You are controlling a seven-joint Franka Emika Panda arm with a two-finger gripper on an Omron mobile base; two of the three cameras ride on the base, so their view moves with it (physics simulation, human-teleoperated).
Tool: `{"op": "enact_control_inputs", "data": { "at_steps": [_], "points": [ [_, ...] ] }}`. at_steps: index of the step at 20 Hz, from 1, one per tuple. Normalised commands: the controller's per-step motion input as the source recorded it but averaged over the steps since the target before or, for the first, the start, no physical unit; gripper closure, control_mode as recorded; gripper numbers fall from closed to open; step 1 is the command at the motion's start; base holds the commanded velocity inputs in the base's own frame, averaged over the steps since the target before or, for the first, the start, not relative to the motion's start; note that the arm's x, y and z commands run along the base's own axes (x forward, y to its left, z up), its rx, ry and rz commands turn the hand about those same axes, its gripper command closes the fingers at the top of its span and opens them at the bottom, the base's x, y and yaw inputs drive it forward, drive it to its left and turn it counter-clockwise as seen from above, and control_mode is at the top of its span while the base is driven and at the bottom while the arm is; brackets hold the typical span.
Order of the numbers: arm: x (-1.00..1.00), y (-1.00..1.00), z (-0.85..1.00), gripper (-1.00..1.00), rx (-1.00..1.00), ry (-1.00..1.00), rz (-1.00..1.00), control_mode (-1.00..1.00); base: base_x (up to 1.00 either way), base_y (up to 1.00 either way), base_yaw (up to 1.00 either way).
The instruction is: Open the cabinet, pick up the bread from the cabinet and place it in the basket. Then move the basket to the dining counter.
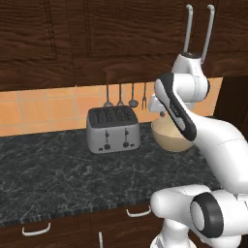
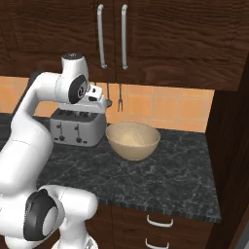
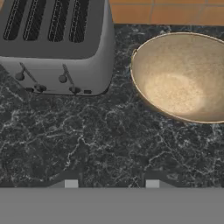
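Note:
The dark wood cabinet (image 2: 165, 34) hangs above the worktop with both doors shut; its two long silver handles (image 2: 100, 36) run side by side. The bread is hidden. The tan speckled basket (image 2: 133, 140) stands empty on the black marbled worktop, right of the toaster; it also lies at the upper right of the hand view, basket (image 3: 183, 78). My gripper (image 3: 111, 183) hovers above the worktop in front of the toaster and left of the basket, pointing down. Its fingertips (image 3: 70, 183) stand apart with nothing between them. The dining counter is out of view.
A silver four-slot toaster (image 1: 113, 128) sits against the orange tiled wall, with utensils (image 1: 120, 96) hanging behind it. Drawers with small handles (image 2: 159, 222) lie below the worktop edge. A tall dark wood panel (image 2: 228, 146) closes off the right end.

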Motion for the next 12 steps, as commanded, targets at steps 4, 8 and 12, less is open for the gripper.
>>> {"op": "enact_control_inputs", "data": {
  "at_steps": [4, 8, 12],
  "points": [
    [-0.31, 0.00, 0.10, -1.00, 0.01, -0.26, 0.00, -1.00, 0.00, 0.00, 0.00],
    [-0.23, 0.00, 0.90, -1.00, 0.00, -0.56, -0.07, -1.00, 0.00, 0.00, 0.00],
    [0.00, -0.14, 1.00, -1.00, 0.00, -0.30, -0.11, -1.00, 0.00, 0.00, 0.00]
  ]
}}
